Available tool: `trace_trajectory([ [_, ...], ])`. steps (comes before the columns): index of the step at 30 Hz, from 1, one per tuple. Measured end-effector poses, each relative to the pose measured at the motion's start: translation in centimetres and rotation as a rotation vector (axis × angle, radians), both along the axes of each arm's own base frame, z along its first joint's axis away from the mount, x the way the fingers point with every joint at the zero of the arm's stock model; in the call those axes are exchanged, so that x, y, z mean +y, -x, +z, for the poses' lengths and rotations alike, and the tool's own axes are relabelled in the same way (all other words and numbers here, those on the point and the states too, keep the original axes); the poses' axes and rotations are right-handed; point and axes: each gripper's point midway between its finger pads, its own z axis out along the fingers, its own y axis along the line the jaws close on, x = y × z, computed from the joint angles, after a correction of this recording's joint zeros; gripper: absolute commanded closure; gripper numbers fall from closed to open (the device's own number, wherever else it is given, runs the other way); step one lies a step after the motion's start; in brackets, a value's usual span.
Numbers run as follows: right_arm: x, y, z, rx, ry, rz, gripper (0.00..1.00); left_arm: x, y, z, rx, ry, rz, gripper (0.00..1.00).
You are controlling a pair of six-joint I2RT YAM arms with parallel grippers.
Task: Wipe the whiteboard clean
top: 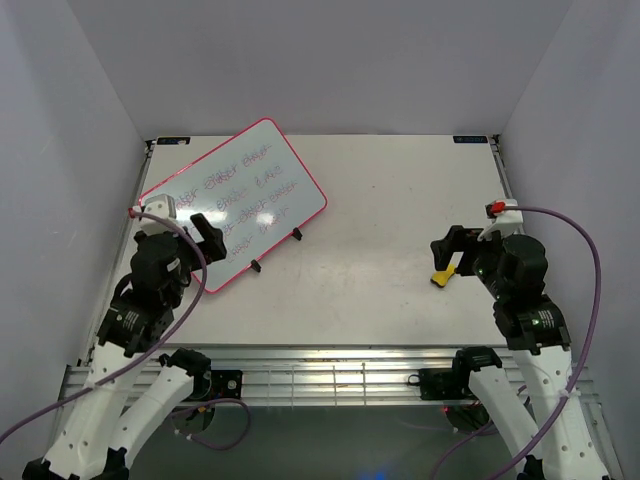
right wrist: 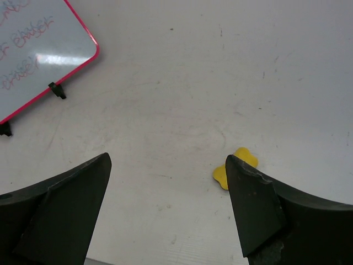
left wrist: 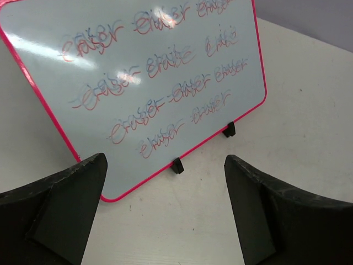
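The whiteboard (top: 236,196) lies at the table's back left, pink-framed, tilted on black clip feet, with rows of red-and-blue "eraser" writing; it also fills the upper left wrist view (left wrist: 143,83) and shows as a corner in the right wrist view (right wrist: 38,55). My left gripper (top: 208,236) hovers open just in front of the board's near edge, nothing between its fingers (left wrist: 66,204). A small yellow eraser (top: 441,275) lies on the table at the right. My right gripper (top: 452,247) stands open over it; the eraser (right wrist: 234,168) peeks out beside the right finger (right wrist: 259,204).
The pale table (top: 380,220) carries only the board and the eraser. Purple cables (top: 590,300) loop from both wrists. White walls (top: 330,60) close in the back and sides. A metal rail (top: 330,375) runs along the near edge.
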Motion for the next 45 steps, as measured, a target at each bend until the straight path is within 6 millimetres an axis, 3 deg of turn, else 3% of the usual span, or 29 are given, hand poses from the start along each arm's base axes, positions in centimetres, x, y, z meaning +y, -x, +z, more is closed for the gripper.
trace_trajectory([
  [8, 2.0, -0.2, 1.3, -0.101, -0.091, 0.081, 0.1, -3.0, -5.2, -2.2, 0.099, -0.009, -0.054, 0.02],
  [10, 2.6, -0.2, 1.1, -0.1, -0.113, 0.113, 0.1, -2.3, -6.6, -2.7, 0.117, 0.031, -0.027, 0.02],
  [12, 3.4, -0.2, 0.8, -0.09, -0.131, 0.151, 0.1, 0.7, -7.9, -2.8, 0.119, 0.111, 0.046, 0.02],
  [16, 4.6, 0.0, 0.8, -0.076, -0.158, 0.221, 0.1, 10.3, -8.8, -2.4, 0.08, 0.241, 0.317, 0.02],
  [18, 5.2, 0.2, 1.0, -0.08, -0.175, 0.253, 0.1, 12.3, -9.0, -2.9, 0.064, 0.313, 0.358, 0.02],
  [22, 6.4, 0.8, 1.7, -0.093, -0.203, 0.325, 0.1, 15.3, -6.9, -6.3, 0.086, 0.418, 0.475, 0.02],
  [27, 7.7, 1.7, 2.3, -0.102, -0.229, 0.408, 0.1, 15.9, -7.1, -8.3, -0.019, 0.514, 0.42, 0.02],
  [32, 9.0, 2.8, 3.1, -0.115, -0.263, 0.494, 0.1, 14.7, -6.5, -14.0, -0.056, 0.628, 0.354, 0.02],
  [34, 9.3, 3.3, 3.5, -0.125, -0.271, 0.524, 0.1, 14.0, -6.7, -15.5, -0.036, 0.666, 0.314, 0.02],
  [45, 10.4, 4.8, 4.2, -0.151, -0.275, 0.631, 0.1, 12.1, -10.0, -12.9, -0.138, 0.656, -0.025, 0.05],
])
